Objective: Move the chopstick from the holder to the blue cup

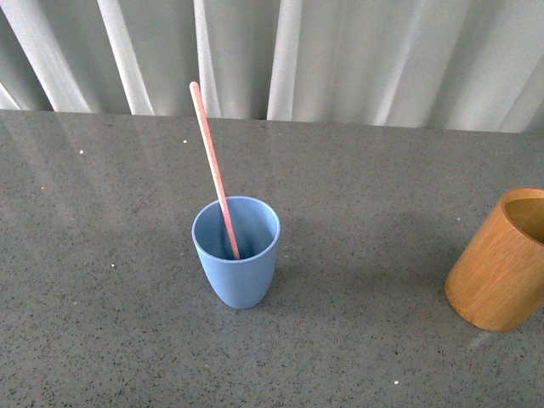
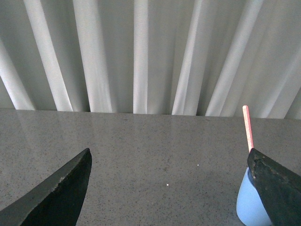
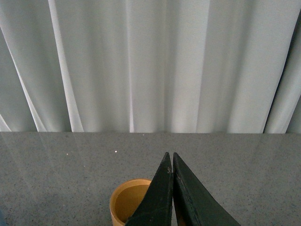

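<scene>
The chopstick (image 1: 214, 170) is seen leaning inside the blue cup (image 1: 237, 255) on the desk (image 1: 102, 297), with the holder (image 1: 503, 259) well apart. The left gripper (image 2: 171, 188) is spread wide; the right gripper (image 3: 171, 162) is pressed together, empty.

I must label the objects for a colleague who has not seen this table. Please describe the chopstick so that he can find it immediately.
On the grey speckled table before the white curtain, find the light-blue cup near the middle. The chopstick stands inside it, leaning up and to the left past the rim. It is the only long, thin, salmon-pink thing; the orange-brown holder at the right edge is a wide cylinder.
</scene>
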Robot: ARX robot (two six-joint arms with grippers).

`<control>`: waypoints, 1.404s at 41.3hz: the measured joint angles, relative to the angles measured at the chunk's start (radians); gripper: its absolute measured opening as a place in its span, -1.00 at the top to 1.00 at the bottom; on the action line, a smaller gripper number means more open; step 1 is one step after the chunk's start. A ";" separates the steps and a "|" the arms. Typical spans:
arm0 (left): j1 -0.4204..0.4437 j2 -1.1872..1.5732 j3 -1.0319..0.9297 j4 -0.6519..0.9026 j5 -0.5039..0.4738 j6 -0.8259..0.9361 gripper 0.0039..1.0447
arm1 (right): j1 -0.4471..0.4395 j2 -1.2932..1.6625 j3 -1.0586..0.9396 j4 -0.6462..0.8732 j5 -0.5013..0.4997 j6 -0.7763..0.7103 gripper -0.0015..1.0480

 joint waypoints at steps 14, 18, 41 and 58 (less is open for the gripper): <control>0.000 0.000 0.000 0.000 0.000 0.000 -0.87 | 0.000 -0.097 0.000 -0.098 0.000 0.000 0.98; 0.000 0.000 0.000 0.000 0.000 0.000 -0.87 | 0.000 -0.200 0.000 -0.234 0.000 0.000 0.98; 0.000 -0.001 0.000 0.000 0.000 0.000 -0.87 | 0.000 -0.270 0.000 -0.277 0.000 0.000 0.43; 0.000 -0.001 0.000 0.000 0.000 0.000 -0.87 | 0.000 -0.270 0.000 -0.277 0.000 0.000 -0.80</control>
